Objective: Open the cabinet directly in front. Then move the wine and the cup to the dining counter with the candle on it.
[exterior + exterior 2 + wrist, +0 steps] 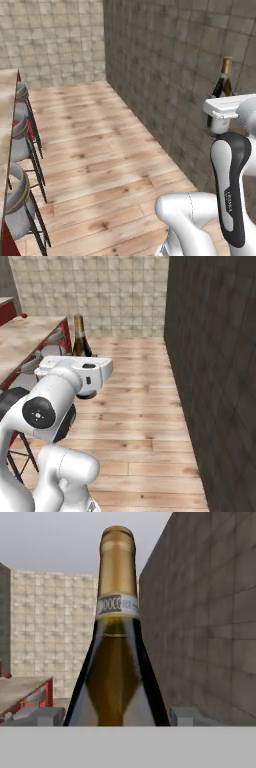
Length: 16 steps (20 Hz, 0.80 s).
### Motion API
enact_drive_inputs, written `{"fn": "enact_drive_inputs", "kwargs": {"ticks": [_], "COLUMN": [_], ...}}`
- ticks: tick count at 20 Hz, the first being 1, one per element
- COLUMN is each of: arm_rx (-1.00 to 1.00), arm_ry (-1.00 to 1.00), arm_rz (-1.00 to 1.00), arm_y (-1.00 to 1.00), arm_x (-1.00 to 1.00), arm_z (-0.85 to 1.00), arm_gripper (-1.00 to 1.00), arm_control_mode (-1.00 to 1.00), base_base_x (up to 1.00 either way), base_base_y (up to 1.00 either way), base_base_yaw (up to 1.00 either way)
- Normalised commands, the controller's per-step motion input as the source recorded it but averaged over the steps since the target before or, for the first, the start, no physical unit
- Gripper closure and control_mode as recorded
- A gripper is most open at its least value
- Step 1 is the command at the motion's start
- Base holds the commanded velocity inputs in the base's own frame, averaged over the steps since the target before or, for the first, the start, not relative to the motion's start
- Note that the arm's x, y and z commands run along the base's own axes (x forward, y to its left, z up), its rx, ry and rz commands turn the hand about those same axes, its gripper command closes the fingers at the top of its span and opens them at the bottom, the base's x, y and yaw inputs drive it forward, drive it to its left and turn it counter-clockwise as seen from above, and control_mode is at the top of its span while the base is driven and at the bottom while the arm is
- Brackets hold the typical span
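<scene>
A wide strip of bare wood floor (95, 150) runs open btwn the dark tiled wall (215, 366) on the robot's right and the dining counter (25, 343) w/ its grey stools (20, 200) on the left, clear to the pale tiled back wall (55, 40). The wine (117, 662), upright btwn the gripper (117, 716) fingers, blocks the hand's fwd line, its gold neck rising close to the dark wall.
</scene>
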Motion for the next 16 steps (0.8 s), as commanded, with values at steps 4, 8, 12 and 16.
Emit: {"fn": "enact_drive_inputs", "kwargs": {"ticks": [4, 8, 12, 16], "arm_rx": [0.00, 0.00, 0.00, 0.00], "arm_ry": [0.00, 0.00, 0.00, 0.00], "arm_rz": [0.00, 0.00, 0.00, 0.00], "arm_y": [0.00, 0.00, 0.00, 0.00], "arm_x": [0.00, 0.00, 0.00, 0.00], "arm_z": [0.00, 0.00, 0.00, 0.00], "arm_gripper": [1.00, 1.00, 1.00, 1.00], "arm_control_mode": [1.00, 1.00, 1.00, 1.00], "base_base_x": [1.00, 1.00, 1.00, 1.00], "base_base_y": [-0.60, -0.76, -0.83, -0.75], "base_base_yaw": [0.50, 0.41, 0.37, 0.38]}}
